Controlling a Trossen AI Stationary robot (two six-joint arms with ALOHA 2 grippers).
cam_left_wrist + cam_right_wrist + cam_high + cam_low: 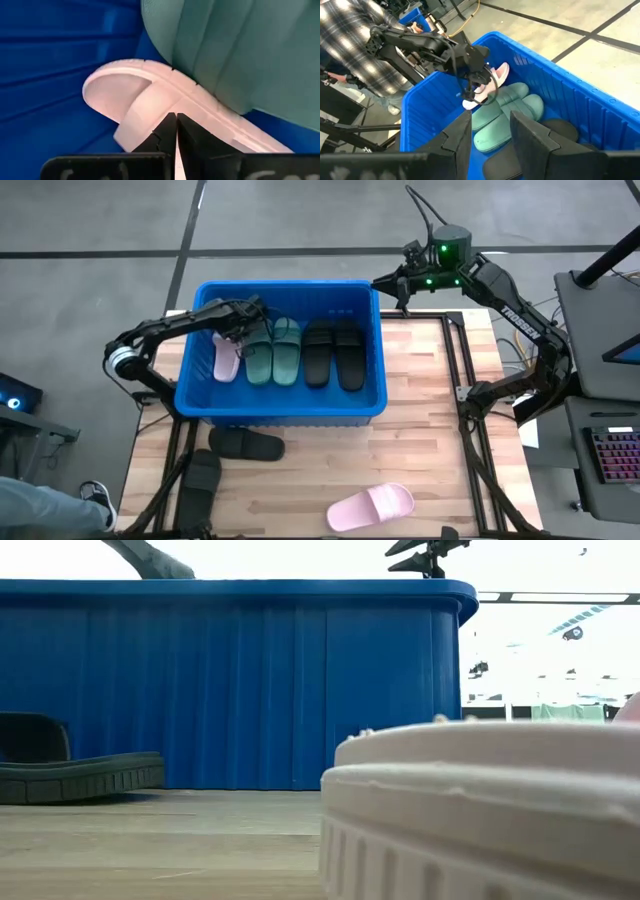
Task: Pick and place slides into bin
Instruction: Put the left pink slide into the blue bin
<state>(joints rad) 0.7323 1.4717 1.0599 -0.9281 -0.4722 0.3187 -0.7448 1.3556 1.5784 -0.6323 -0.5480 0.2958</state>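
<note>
The blue bin (pixel 280 408) stands mid-table, with ribbed walls (pixel 250 690). Inside it lie a pale pink slide (pixel 227 362), two green slides (pixel 274 352) and two black slides (pixel 334 355). The pink slide (pixel 145 100) is tilted between the bin's left wall and a green slide (pixel 240 50). My left gripper (pixel 240 332) reaches down into the bin, shut, its tips at that pink slide. My right gripper (pixel 490 135) hovers open and empty above the bin's far right corner (pixel 385 283). My left gripper has its shut fingertips (pixel 170 125) at the top of the pink slide's strap. Nothing is between the fingers. They slant down from the bin's left side. The slide rests tilted in the bin, against a green slide.
On the table in front of the bin lie two black slides (pixel 246 444) (pixel 200 478) at the near left and another pale pink slide (pixel 372 505) near the front edge. In the low view that pink slide (pixel 480 810) fills the foreground. A person in a plaid shirt (pixel 350 35) stands off the table's left side, near the front.
</note>
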